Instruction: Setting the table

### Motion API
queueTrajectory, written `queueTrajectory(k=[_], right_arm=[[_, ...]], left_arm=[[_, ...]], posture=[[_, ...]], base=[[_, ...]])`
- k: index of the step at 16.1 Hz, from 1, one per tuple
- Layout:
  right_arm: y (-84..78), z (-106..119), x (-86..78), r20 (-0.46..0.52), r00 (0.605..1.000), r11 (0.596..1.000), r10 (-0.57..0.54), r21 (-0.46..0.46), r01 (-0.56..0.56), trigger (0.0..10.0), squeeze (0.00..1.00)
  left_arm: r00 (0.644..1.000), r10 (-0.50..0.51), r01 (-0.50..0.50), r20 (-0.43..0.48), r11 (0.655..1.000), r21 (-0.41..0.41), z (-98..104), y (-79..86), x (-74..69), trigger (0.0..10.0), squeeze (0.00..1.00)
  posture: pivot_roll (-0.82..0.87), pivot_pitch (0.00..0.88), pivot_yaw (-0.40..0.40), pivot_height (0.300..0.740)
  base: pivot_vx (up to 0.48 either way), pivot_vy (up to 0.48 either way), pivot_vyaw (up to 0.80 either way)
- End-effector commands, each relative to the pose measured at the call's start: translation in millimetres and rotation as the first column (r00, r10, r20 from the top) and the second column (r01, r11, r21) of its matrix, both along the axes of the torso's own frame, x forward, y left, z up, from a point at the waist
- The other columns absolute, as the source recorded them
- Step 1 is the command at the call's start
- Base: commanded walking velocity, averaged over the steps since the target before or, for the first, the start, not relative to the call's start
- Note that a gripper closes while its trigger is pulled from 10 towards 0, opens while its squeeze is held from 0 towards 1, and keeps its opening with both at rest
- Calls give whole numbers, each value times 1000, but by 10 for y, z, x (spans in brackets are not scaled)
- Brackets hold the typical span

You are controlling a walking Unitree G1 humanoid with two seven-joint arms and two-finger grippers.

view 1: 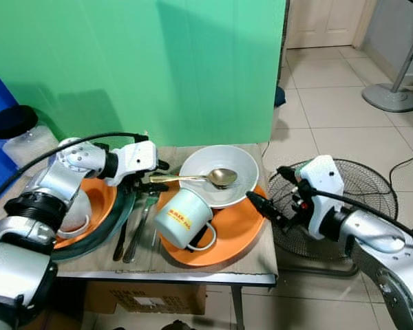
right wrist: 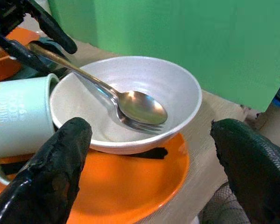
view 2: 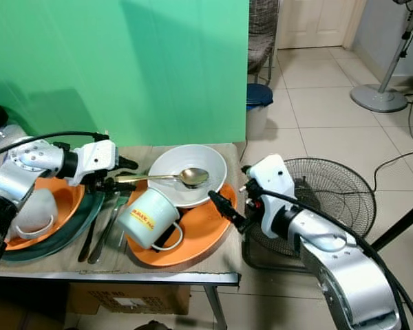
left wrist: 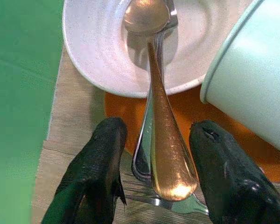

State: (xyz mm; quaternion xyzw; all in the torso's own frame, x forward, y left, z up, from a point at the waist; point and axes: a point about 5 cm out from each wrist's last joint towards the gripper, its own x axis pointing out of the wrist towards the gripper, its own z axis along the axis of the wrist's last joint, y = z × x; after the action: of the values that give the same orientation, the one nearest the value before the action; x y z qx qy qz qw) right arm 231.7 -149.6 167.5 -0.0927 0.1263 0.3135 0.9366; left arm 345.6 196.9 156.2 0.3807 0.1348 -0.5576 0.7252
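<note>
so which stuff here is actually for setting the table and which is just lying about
For the job:
- white bowl
- gold spoon, with a fork under it in the bowl
- pale green mug, on its side
- orange plate
- cutlery on the table
- left gripper, open around the spoon handle

Lying about:
- floor fan
- green backdrop

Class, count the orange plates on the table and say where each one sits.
1. One orange plate lies under the white bowl and mint mug; the orange thing that sits at the table's left, partly hidden by the left arm, is a bowl.
</note>
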Motion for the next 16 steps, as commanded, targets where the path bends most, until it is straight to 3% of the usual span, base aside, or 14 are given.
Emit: queueTrajectory(k=[1,9,16], right_arm=[[32,61,-27,19,1000,1000,21,9,-21,10000,0],[53,66,-29,16,999,999,31,17,-31,10000,0],[54,63,-31,19,999,999,30,17,-30,10000,0]], left_arm=[[1000,-11,11,3,1000,12,50,14,26,0,0],[1000,-3,3,-9,1000,11,20,37,50,0,0],[999,19,-17,30,998,-67,131,14,99,0,0]], posture=[[-35,0,154,740],[-35,0,153,740],[-32,0,151,740]], base=[[0,0,0],[0,0,0],[0,0,0]])
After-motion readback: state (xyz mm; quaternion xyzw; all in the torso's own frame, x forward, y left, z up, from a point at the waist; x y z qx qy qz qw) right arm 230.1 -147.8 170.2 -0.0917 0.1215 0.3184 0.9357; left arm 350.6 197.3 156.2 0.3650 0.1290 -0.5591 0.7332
